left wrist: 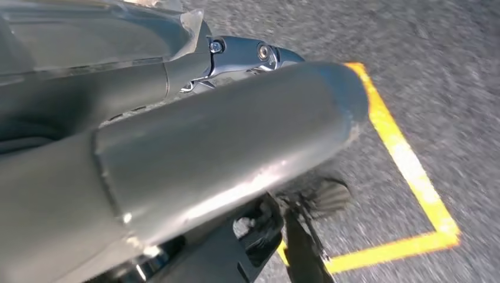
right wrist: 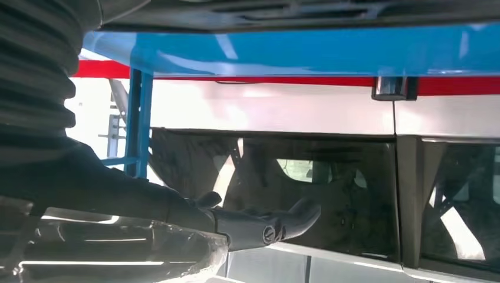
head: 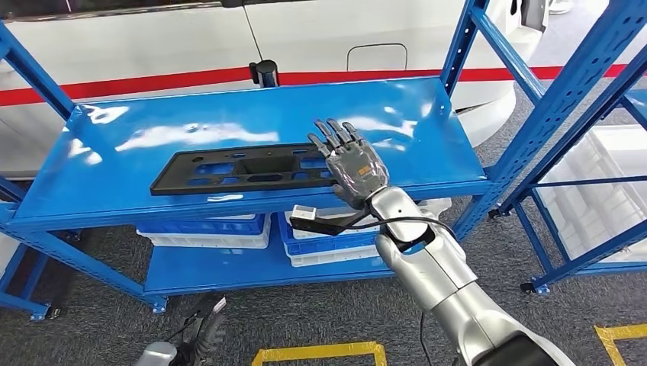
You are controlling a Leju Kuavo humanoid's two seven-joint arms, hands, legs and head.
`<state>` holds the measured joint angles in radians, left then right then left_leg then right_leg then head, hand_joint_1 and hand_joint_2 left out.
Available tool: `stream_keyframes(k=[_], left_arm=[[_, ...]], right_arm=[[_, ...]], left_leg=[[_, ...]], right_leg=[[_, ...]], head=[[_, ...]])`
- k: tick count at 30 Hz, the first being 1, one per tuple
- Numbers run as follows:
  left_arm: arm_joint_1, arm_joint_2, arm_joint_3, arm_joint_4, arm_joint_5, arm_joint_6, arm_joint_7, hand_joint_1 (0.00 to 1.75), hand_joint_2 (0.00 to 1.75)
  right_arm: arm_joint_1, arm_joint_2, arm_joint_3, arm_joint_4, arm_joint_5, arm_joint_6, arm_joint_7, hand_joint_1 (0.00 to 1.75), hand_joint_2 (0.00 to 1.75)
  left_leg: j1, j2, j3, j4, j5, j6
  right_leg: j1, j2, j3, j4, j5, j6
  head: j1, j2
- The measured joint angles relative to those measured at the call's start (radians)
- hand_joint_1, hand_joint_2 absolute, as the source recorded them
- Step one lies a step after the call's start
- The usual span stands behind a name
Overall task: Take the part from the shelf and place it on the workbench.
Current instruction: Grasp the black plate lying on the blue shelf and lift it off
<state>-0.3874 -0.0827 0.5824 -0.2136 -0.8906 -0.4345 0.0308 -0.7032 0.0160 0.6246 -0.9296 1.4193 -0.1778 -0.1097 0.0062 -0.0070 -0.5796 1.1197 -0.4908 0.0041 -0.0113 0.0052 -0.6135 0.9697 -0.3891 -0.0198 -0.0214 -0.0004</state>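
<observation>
1. Flat on the upper blue shelf (head: 229, 122) lies the part (head: 244, 169), a long black plastic panel. Its long axis runs along the shelf's front edge, one end reaching away to the left of the right robot hand (head: 352, 164), the other end just under that hand's fingers.
2. Seen from the head view, the right robot hand is raised over the panel's near end with fingers (head: 336, 136) spread apart and pointing toward the back of the shelf; it holds nothing. Whether the palm touches the panel I cannot tell.
3. The panel is thin and matte, with several rectangular and oval cut-outs through which the glossy blue shelf shows.
4. Beneath the right robot hand, on the lower shelf, stand blue and white plastic crates (head: 320, 240). To its right rise the slanted blue perforated steel uprights (head: 564, 99) of the rack, with white bins (head: 603, 183) beyond them.
5. Behind the shelf stands a white vehicle body (head: 152, 38) with a red stripe (head: 137, 82); the right wrist view shows its dark windows (right wrist: 330, 188) past a thick grey thumb (right wrist: 259, 227).
6. The left robot hand (head: 200, 335) hangs low by the grey carpeted floor (left wrist: 448, 71), near yellow tape lines (left wrist: 407, 165); its fingers look loosely curled, but whether it is closed I cannot tell.
7. A black cable with a white connector (head: 304, 213) loops beside the right wrist.
</observation>
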Motion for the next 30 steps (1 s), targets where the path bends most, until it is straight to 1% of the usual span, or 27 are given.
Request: stream_keyframes(k=[1, 2, 3, 4, 5, 6, 7, 8, 9, 10, 11, 13, 14, 15, 16, 18, 19, 20, 21, 22, 23, 24, 25, 26, 27, 29, 30], left_arm=[[0.001, 0.0, 0.0, 0.0, 0.0, 0.0, 0.0, 0.0, 0.0], [0.002, 0.0, 0.0, 0.0, 0.0, 0.001, 0.001, 0.0, 0.0], [0.004, 0.001, 0.0, 0.0, 0.0, 0.002, 0.002, 0.0, 0.0], [0.005, 0.001, 0.0, 0.0, 0.0, 0.005, 0.004, 0.0, 0.0], [0.005, 0.002, 0.0, 0.0, 0.0, 0.008, 0.006, 0.0, 0.0], [0.005, 0.004, 0.0, 0.0, -0.001, 0.012, 0.009, 0.0, 0.0], [0.005, 0.006, 0.0, 0.0, -0.001, 0.016, 0.011, 0.0, 0.0], [0.005, 0.008, 0.0, 0.0, -0.002, 0.019, 0.013, 0.0, 0.0], [0.004, 0.011, 0.0, 0.0, -0.003, 0.022, 0.016, 0.0, 0.0], [0.004, 0.012, 0.0, 0.0, -0.005, 0.023, 0.019, 0.0, 0.0], [0.003, 0.013, 0.0, 0.0, -0.007, 0.025, 0.021, 0.0, 0.0], [0.001, 0.013, -0.001, 0.0, -0.009, 0.027, 0.026, 0.0, 0.0], [0.0, 0.012, -0.001, 0.0, -0.01, 0.028, 0.028, 0.0, 0.0], [-0.003, 0.011, -0.001, 0.0, -0.01, 0.029, 0.029, 0.0, 0.0], [-0.005, 0.01, -0.001, 0.0, -0.01, 0.029, 0.031, 0.0, 0.0], [-0.008, 0.008, -0.001, 0.0, -0.01, 0.03, 0.032, 0.0, 0.0], [-0.008, 0.007, -0.001, 0.0, -0.01, 0.029, 0.033, 0.0, 0.0], [-0.007, 0.007, -0.001, 0.001, -0.011, 0.029, 0.034, 0.0, 0.0], [-0.007, 0.006, -0.001, 0.001, -0.011, 0.029, 0.035, 0.0, 0.0], [-0.007, 0.006, -0.002, 0.001, -0.011, 0.029, 0.035, 0.0, 0.0], [-0.007, 0.006, -0.002, 0.001, -0.011, 0.029, 0.035, 0.0, 0.0], [-0.008, 0.005, -0.002, 0.001, -0.011, 0.029, 0.036, 0.0, 0.0], [-0.009, 0.005, -0.002, 0.001, -0.011, 0.029, 0.037, 0.0, 0.0], [-0.009, 0.006, -0.002, 0.001, -0.012, 0.029, 0.038, 0.0, 0.0], [-0.009, 0.006, -0.002, 0.001, -0.012, 0.028, 0.039, 0.0, 0.0], [-0.01, 0.006, -0.002, 0.001, -0.013, 0.028, 0.039, 0.0, 0.0], [-0.01, 0.005, -0.002, 0.001, -0.013, 0.027, 0.039, 0.0, 0.0]], right_arm=[[-0.001, 0.004, 0.001, 0.004, 0.0, -0.001, -0.001, 0.0, 1.75], [-0.001, 0.007, 0.002, 0.009, -0.001, -0.002, -0.002, 0.0, 1.75], [0.0, 0.01, 0.004, 0.015, -0.002, -0.003, -0.003, 0.0, 1.75], [0.0, 0.012, 0.005, 0.02, -0.002, -0.003, -0.003, 0.0, 1.75], [0.0, 0.014, 0.006, 0.026, -0.003, -0.003, -0.003, 0.0, 1.75], [0.001, 0.017, 0.007, 0.03, -0.003, -0.003, -0.003, 0.0, 1.75], [0.001, 0.019, 0.008, 0.036, -0.003, -0.003, -0.004, 0.0, 1.75], [0.001, 0.022, 0.009, 0.042, -0.003, -0.004, -0.003, 0.0, 1.75], [0.002, 0.024, 0.01, 0.048, -0.003, -0.006, -0.003, 0.0, 1.75], [0.003, 0.025, 0.011, 0.054, -0.003, -0.008, -0.002, 0.0, 1.75], [0.005, 0.026, 0.012, 0.06, -0.003, -0.011, -0.002, 0.0, 1.75], [0.009, 0.026, 0.014, 0.065, -0.004, -0.018, -0.001, 0.0, 1.75], [0.009, 0.026, 0.014, 0.069, -0.004, -0.022, -0.001, 0.0, 1.75], [0.01, 0.025, 0.015, 0.072, -0.004, -0.025, -0.001, 0.0, 1.75], [0.012, 0.023, 0.015, 0.077, -0.005, -0.027, -0.001, 0.0, 1.75], [0.02, 0.019, 0.016, 0.088, -0.005, -0.028, -0.001, 0.0, 1.75], [0.026, 0.017, 0.016, 0.093, -0.005, -0.028, -0.001, 0.0, 1.75], [0.03, 0.016, 0.017, 0.097, -0.005, -0.028, -0.001, 0.0, 1.75], [0.032, 0.015, 0.017, 0.099, -0.005, -0.028, -0.001, 0.0, 1.75], [0.032, 0.015, 0.018, 0.102, -0.005, -0.028, -0.001, 0.0, 1.75], [0.031, 0.015, 0.019, 0.104, -0.006, -0.029, -0.001, 0.0, 1.75], [0.031, 0.015, 0.019, 0.106, -0.006, -0.029, -0.002, 0.0, 1.75], [0.032, 0.016, 0.019, 0.109, -0.007, -0.03, -0.002, 0.0, 1.75], [0.033, 0.017, 0.019, 0.112, -0.007, -0.031, -0.002, 0.0, 1.75], [0.034, 0.02, 0.019, 0.114, -0.007, -0.033, -0.002, 0.0, 1.75], [0.035, 0.024, 0.019, 0.118, -0.008, -0.035, -0.002, 0.0, 1.75], [0.035, 0.026, 0.019, 0.12, -0.008, -0.036, -0.002, 0.0, 1.75]], left_leg=[[0.002, 0.001, -0.048, 0.065, -0.016, -0.006], [0.004, 0.002, -0.093, 0.117, -0.044, -0.011], [0.005, 0.003, -0.13, 0.146, -0.071, -0.014], [0.006, 0.003, -0.153, 0.146, -0.082, -0.015], [0.006, 0.003, -0.16, 0.116, -0.067, -0.013], [0.005, 0.003, -0.152, 0.059, -0.023, -0.008], [0.003, 0.004, -0.136, -0.014, 0.044, 0.001], [-0.001, 0.003, -0.121, -0.08, 0.1, 0.011], [-0.005, 0.003, -0.106, -0.127, 0.14, 0.019], [-0.009, 0.003, -0.099, -0.151, 0.16, 0.025], [-0.012, 0.002, -0.096, -0.154, 0.157, 0.028], [-0.01, 0.003, -0.082, -0.165, 0.159, 0.034], [-0.008, 0.003, -0.075, -0.171, 0.159, 0.038], [-0.006, 0.003, -0.068, -0.177, 0.158, 0.042], [-0.006, 0.003, -0.064, -0.178, 0.156, 0.045], [-0.006, 0.001, -0.063, -0.176, 0.149, 0.049], [-0.006, 0.0, -0.063, -0.173, 0.144, 0.049], [-0.005, -0.002, -0.063, -0.168, 0.139, 0.047], [-0.004, -0.003, -0.062, -0.16, 0.132, 0.044], [-0.004, -0.005, -0.062, -0.149, 0.123, 0.04], [-0.005, -0.006, -0.063, -0.136, 0.112, 0.035], [-0.006, -0.007, -0.064, -0.125, 0.103, 0.029], [-0.007, -0.008, -0.065, -0.117, 0.096, 0.025], [-0.008, -0.009, -0.065, -0.112, 0.091, 0.026], [-0.006, -0.008, -0.064, -0.112, 0.09, 0.029], [-0.005, -0.008, -0.062, -0.114, 0.09, 0.036], [-0.004, -0.007, -0.061, -0.116, 0.09, 0.035]], right_leg=[[0.0, 0.001, 0.008, 0.0, -0.007, -0.006], [0.001, 0.002, 0.016, 0.0, -0.015, -0.01], [0.001, 0.004, 0.026, 0.0, -0.023, -0.011], [0.002, 0.006, 0.036, 0.0, -0.032, -0.011], [0.003, 0.008, 0.048, 0.0, -0.041, -0.01], [0.004, 0.009, 0.061, 0.0, -0.051, -0.009], [0.006, 0.01, 0.072, -0.001, -0.061, -0.008], [0.008, 0.012, 0.083, -0.001, -0.07, -0.005], [0.011, 0.013, 0.089, -0.001, -0.078, -0.001], [0.012, 0.014, 0.091, -0.001, -0.084, 0.005], [0.013, 0.015, 0.093, -0.002, -0.09, 0.011], [0.013, 0.012, 0.091, 0.002, -0.101, 0.022], [0.014, 0.01, 0.081, 0.023, -0.112, 0.025], [0.014, 0.007, 0.058, 0.066, -0.129, 0.027], [0.011, 0.006, 0.022, 0.128, -0.15, 0.028], [0.008, 0.006, -0.068, 0.263, -0.187, 0.031], [0.006, 0.006, -0.1, 0.299, -0.188, 0.038], [0.003, 0.006, -0.114, 0.298, -0.173, 0.047], [0.0, 0.005, -0.107, 0.257, -0.142, 0.058], [-0.004, 0.004, -0.084, 0.187, -0.101, 0.069], [-0.006, 0.002, -0.057, 0.121, -0.067, 0.073], [-0.006, 0.001, -0.034, 0.071, -0.044, 0.07], [-0.007, 0.0, -0.02, 0.044, -0.033, 0.063], [-0.006, 0.001, -0.015, 0.04, -0.031, 0.055], [-0.006, 0.001, -0.014, 0.039, -0.031, 0.05], [-0.003, 0.003, -0.013, 0.038, -0.031, 0.047], [-0.002, 0.004, -0.013, 0.039, -0.031, 0.045]], head=[[-0.001, 0.0], [-0.003, 0.0], [-0.002, 0.0], [-0.003, 0.0], [-0.003, 0.0], [-0.003, 0.0], [-0.003, 0.0], [-0.002, 0.0], [-0.001, 0.0], [-0.001, 0.0], [0.0, 0.0], [-0.001, 0.0], [0.0, 0.0], [0.0, 0.0], [0.001, 0.0], [0.001, 0.0], [0.001, 0.0], [0.002, 0.0], [0.002, 0.0], [0.002, 0.0], [0.002, 0.0], [0.002, 0.0], [0.001, 0.0], [0.001, 0.0], [0.0, 0.0], [0.0, 0.0], [0.0, 0.0]])
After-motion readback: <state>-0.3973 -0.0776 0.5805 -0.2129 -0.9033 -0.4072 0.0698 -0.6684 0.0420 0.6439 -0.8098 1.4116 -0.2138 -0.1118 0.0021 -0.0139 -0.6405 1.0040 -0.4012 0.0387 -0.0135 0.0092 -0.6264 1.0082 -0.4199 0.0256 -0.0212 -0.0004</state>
